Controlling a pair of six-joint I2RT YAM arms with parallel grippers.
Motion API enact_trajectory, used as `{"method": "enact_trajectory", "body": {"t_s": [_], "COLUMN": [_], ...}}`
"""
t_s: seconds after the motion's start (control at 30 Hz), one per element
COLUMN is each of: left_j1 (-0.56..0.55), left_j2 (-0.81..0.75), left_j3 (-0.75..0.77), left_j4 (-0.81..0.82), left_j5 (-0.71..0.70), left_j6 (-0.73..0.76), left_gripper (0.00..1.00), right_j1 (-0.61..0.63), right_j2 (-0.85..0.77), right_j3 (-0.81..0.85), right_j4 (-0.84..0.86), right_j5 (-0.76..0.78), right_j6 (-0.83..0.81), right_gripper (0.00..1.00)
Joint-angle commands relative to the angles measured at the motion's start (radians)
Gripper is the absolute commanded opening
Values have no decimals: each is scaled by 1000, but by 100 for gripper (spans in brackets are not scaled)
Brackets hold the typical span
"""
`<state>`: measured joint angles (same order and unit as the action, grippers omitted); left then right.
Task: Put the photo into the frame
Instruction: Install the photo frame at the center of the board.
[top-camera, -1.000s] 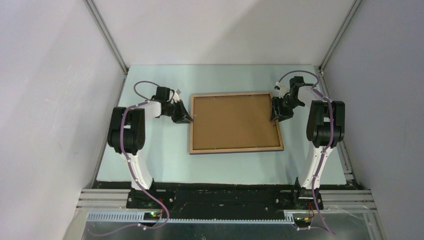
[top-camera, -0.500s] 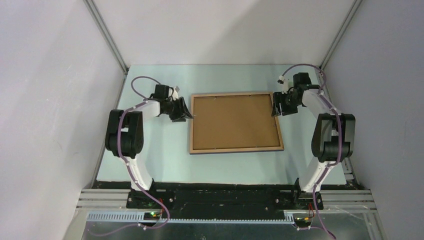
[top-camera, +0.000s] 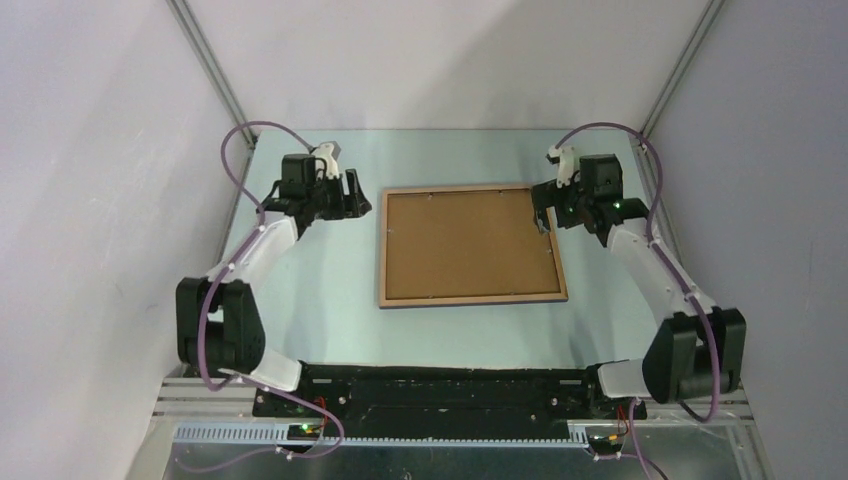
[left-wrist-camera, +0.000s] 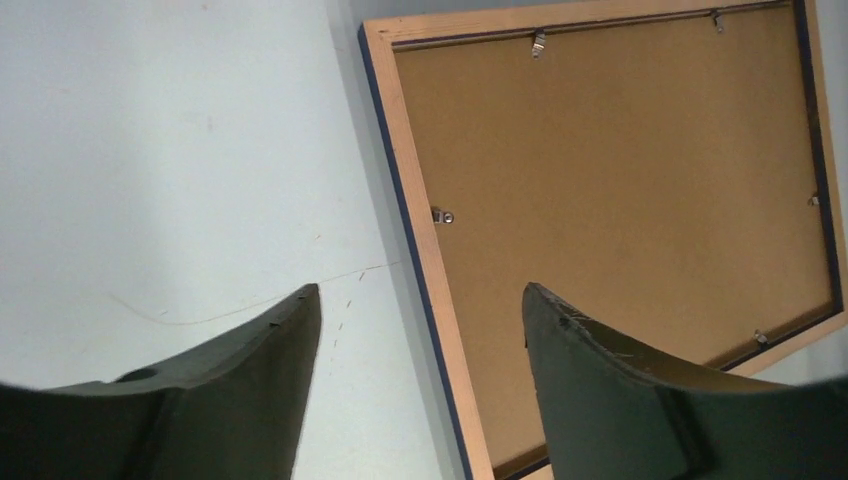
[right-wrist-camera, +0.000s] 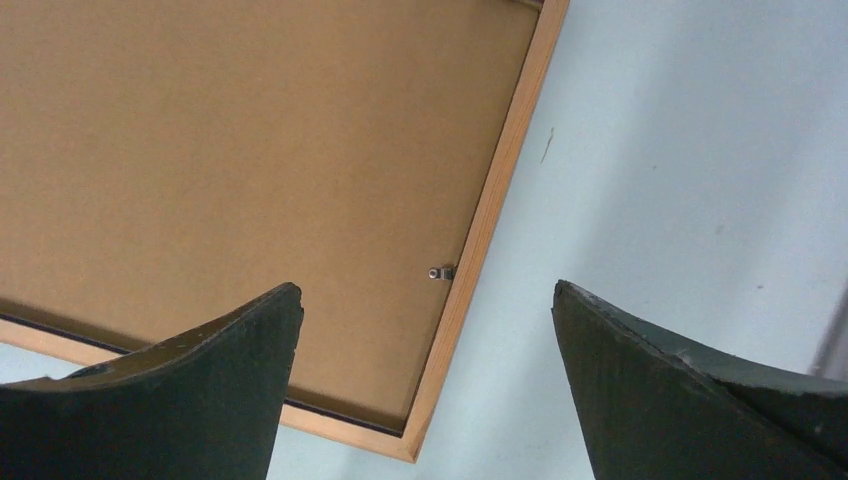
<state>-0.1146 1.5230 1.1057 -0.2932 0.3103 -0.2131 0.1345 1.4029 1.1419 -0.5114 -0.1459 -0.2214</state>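
The frame (top-camera: 472, 299) is laid back-up, with table (top-camera: 320, 290) shown around every edge. The left gripper (top-camera: 352, 203) and right gripper (top-camera: 545, 208) are held spread and empty, near its far corners.

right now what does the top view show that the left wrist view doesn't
Only the top view: the whole frame, and the right pincer open over the frame's right edge.
Only the left wrist view: the small metal clips seen plainly, and a faint scratch on the table.
Both: the frame lying back up on the pale table, with the brown backing board in it, and the left pincer open, holding nothing.
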Motion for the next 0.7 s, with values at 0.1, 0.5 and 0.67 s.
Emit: {"method": "enact_trajectory", "body": {"t_s": [0.1, 0.5, 0.67], "left_j1": [-12, -40, -38], "left_j2": [-224, -562, -608], "left_j3": [-101, -235, -281], "left_j4": [68, 109, 107], "left_j5": [-105, -198, -351], "left_j6": [124, 206, 191], "left_gripper": [92, 100, 100], "right_j1": [66, 23, -59], "right_j2": [-197, -380, -385], "right_j3": [-77, -156, -169], "right_j4": [122, 131, 104], "right_j5": [116, 40, -168], "right_j6": [-26, -25, 27], "right_gripper": [99, 99, 99]}}
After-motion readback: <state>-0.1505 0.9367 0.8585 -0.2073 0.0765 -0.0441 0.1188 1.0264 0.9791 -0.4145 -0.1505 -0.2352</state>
